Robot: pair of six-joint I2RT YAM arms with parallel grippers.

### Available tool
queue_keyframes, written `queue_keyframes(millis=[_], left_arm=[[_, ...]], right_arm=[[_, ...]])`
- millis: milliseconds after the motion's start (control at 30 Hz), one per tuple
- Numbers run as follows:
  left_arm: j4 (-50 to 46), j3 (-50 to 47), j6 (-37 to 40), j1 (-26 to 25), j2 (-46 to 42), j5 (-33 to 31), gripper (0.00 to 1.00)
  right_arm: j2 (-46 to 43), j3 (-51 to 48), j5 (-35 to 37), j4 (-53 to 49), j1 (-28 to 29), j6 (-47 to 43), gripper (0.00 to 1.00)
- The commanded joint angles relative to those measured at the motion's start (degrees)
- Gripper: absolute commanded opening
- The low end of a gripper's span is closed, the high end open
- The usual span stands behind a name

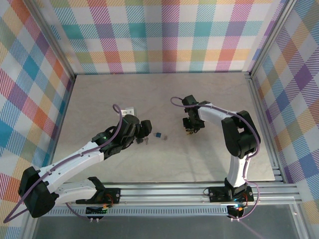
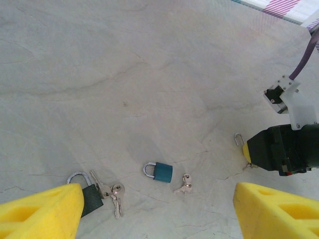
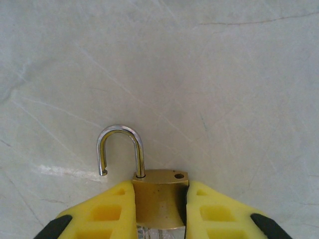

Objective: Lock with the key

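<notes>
Open padlock (image 3: 159,189) — in right hand (image 3: 160,203)

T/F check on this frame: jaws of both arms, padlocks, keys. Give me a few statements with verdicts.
1. The right gripper has its jaws clamped on the brass padlock. True.
2. That padlock's shackle is shut. False: it is open, with one leg out of the body.
3. The blue padlock lies on the table with a key beside it. True.
4. The left gripper holds the blue padlock. False: its jaws stand open and empty.
</notes>
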Motion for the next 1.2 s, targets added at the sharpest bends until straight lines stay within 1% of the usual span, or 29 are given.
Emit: queue_keyframes(millis=[0, 300, 633, 667, 933, 1167], left_arm=[[-0.26, 0.18, -0.28, 0.14, -1.16, 0.04, 0.79], [1.46, -0.09, -1.34, 0.17, 0.25, 1.62, 0.79], [1.59, -0.17, -2.14, 0.19, 1.71, 2.99, 0.78], [3.6, -0.09, -2.23, 0.2, 1.77, 3.19, 0.78], [4.33, -0.56, -2.61, 0.13, 2.28, 3.73, 0.78], [7.77, -2.3, -4.58, 0.17, 4.43, 5.95, 0.78]], right_arm=[[-0.18, -3.5, -5.71, -6.0, 0.09, -0.13, 0.0], [-3.74, -5.13, -13.06, -3.35, 0.09, 0.0, 0.0], [-5.72, -6.91, -15.66, -1.92, 0.09, 0.59, 0.0], [-5.77, -7.06, -15.82, -1.86, 0.09, 0.57, 0.0], [-7.6, -7.94, -16.81, -1.09, 0.09, 0.89, 0.0], [-9.83, -10.13, -19.31, 1.64, 0.09, 0.84, 0.0]])
